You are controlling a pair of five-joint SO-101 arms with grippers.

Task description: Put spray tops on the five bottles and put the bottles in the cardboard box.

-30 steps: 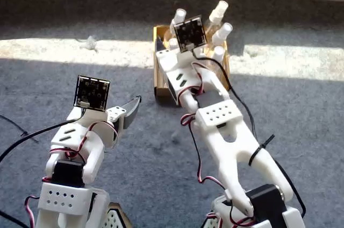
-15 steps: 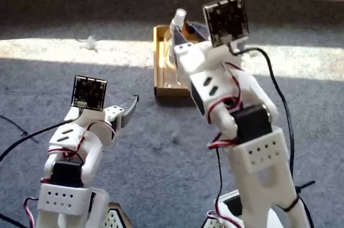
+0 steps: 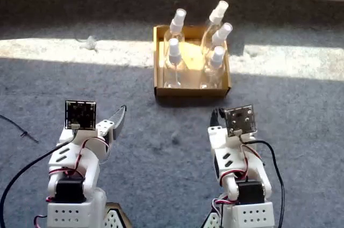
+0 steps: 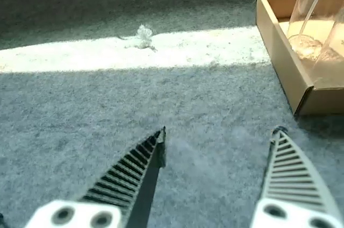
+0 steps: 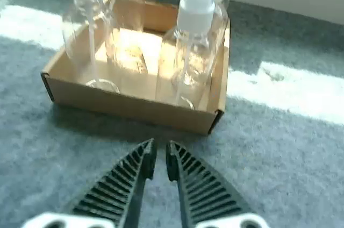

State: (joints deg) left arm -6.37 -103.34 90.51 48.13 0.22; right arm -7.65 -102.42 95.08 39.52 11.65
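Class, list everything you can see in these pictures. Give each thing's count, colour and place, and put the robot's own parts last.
bottles: five, clear, standing upright in the box
spray tops: five, white, one on each bottle
box: one, brown cardboard, on the carpet beyond both arms
scrap: one, white, on the sunlit strip of carpet, left of the box in the high view
cable: one, black, on the carpet at the high view's left edge
carpet: one, grey, under everything
arms: two, white with red and black wires, at the near edge
left claw: one, a dark finger and a pale one, open, over bare carpet
right claw: one, dark, shut and empty, pointing at the box's front wall
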